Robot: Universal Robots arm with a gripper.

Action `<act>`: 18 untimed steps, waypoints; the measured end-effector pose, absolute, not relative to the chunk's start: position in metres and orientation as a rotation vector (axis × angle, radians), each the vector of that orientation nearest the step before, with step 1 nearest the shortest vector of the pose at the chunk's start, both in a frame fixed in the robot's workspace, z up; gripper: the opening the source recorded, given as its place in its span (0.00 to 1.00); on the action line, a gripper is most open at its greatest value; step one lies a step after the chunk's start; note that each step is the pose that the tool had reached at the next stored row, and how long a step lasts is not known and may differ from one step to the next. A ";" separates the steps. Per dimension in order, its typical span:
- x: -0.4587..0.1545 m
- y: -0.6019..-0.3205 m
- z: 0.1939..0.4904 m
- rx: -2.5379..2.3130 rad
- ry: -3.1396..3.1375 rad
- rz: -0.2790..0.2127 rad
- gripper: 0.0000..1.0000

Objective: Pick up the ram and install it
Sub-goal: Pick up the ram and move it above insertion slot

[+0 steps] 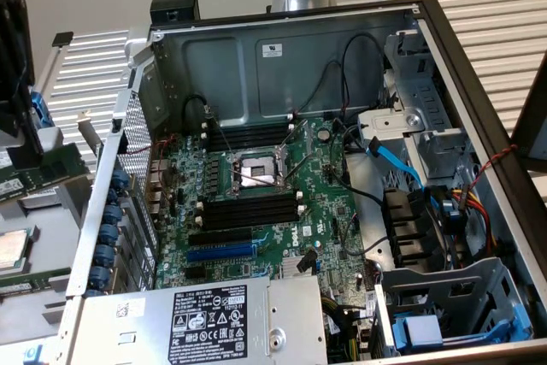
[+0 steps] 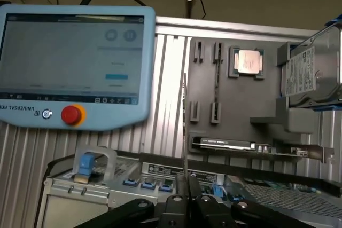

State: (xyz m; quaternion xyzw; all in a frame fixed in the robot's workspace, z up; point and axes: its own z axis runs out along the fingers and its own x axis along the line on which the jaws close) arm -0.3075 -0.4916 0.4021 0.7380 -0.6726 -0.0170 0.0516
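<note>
The ram point(image 1: 41, 175), a thin green stick with a white label, hangs tilted at the exterior view's far left, outside the open computer case. My gripper point(image 1: 26, 156) is shut on it from above. In the wrist view the ram point(image 2: 184, 126) appears edge-on as a thin line rising from between my closed fingertips point(image 2: 180, 185). The black empty memory slots point(image 1: 252, 211) lie on the green motherboard point(image 1: 329, 211) inside the case, well to the exterior view's right of the gripper.
The case wall point(image 1: 98, 211) stands between the gripper and the motherboard. A CPU socket point(image 1: 256, 168), blue expansion slot point(image 1: 220, 252) and power supply point(image 1: 214, 322) are inside. A grey parts holder point(image 2: 256, 110) carries a CPU point(image 2: 249, 61), a hard drive point(image 2: 312, 73) and a card point(image 2: 251, 145). A teach pendant point(image 2: 75, 62) stands nearby.
</note>
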 end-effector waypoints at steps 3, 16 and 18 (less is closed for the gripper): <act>-0.298 -0.492 0.404 2.245 -2.046 -0.052 0.12; -0.250 -0.492 0.407 2.245 -2.046 -0.052 0.12; -0.242 -0.492 0.407 2.245 -2.046 -0.052 0.12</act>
